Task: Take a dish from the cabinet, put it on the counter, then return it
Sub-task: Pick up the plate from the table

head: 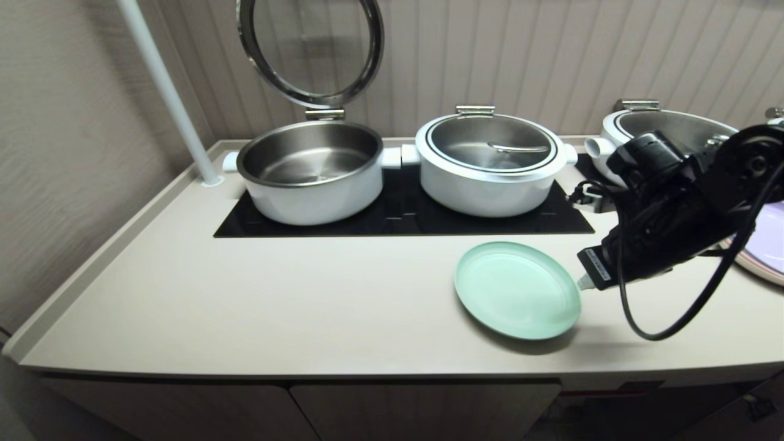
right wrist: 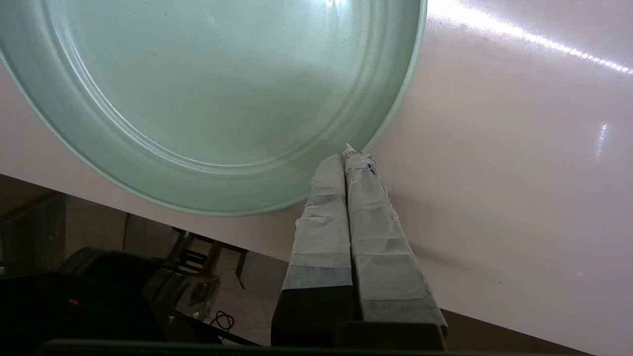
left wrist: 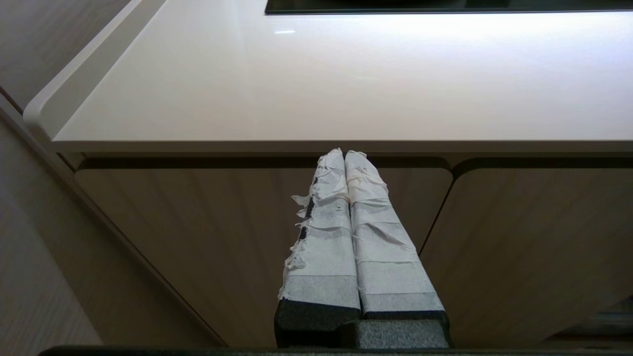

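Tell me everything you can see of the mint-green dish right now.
The dish is a round, shallow, pale mint-green plate with a matte finish, a raised rim and faint concentric rings inside. It is empty and tilted, right side up, over the counter, in front of the black cooktop and near the front edge. The right hand, fingers shut together, has its taped tips at the plate's right rim, gripping it. Nothing else touches it.

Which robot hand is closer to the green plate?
The right hand, shut, its tips at the green plate's rim. The left hand, shut, sits below the counter facing the cabinet doors.
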{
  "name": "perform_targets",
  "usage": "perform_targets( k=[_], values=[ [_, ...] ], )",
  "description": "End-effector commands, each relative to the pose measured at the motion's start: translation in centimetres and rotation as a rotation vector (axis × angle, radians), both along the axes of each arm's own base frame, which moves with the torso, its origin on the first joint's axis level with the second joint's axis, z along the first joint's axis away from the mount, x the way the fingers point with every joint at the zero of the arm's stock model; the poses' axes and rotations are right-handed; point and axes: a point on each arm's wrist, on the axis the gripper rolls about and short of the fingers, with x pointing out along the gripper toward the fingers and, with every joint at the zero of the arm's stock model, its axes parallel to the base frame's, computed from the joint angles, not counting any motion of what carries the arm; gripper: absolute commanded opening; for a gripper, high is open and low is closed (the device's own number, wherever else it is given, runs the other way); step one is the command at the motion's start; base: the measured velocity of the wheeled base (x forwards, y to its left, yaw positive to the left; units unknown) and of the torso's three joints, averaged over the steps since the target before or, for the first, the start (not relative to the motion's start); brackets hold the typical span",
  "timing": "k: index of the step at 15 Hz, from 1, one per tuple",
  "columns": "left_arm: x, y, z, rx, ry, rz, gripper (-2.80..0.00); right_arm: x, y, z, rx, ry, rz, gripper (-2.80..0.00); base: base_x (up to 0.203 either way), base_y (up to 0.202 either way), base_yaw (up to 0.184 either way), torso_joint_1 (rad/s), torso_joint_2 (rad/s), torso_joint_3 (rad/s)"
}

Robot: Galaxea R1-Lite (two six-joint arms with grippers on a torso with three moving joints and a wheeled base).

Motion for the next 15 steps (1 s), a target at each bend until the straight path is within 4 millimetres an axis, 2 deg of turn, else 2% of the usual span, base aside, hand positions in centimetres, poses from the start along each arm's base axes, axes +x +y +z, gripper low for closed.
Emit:
perform_targets(
  k=[1, 11, 12, 13, 15],
  values=[
    [0.0, 0.0, 0.0, -0.001, -0.001, 0.001, -2.8, 0.21, 0.03, -0.26, -0.003, 0.012, 0.0, -2.8, 0.0, 0.0, 0.0, 0.0, 0.0, 0.0],
    [0.0, 0.0, 0.0, -0.001, -0.001, 0.001, -2.8, 0.34, -0.17, -0.45, -0.044, 0.009, -0.026, -2.8, 0.0, 0.0, 0.0, 0.0, 0.0, 0.0],
    [0.0, 0.0, 0.0, -0.001, -0.001, 0.001, -2.8, 0.34, -0.16, -0.45, -0.042, 0.009, -0.025, -2.73, 0.0, 0.0, 0.0, 0.0, 0.0, 0.0],
    [0.0, 0.0, 0.0, -0.001, -0.001, 0.001, -2.8, 0.37, -0.17, -0.41, -0.042, 0.007, -0.026, 0.0, 0.0, 0.0, 0.0, 0.0, 0.0, 0.0],
    [0.0, 0.0, 0.0, -0.001, -0.001, 0.001, -2.8, 0.33, -0.17, -0.36, -0.041, 0.005, -0.026, 0.0, 0.0, 0.0, 0.0, 0.0, 0.0, 0.0]
  ],
)
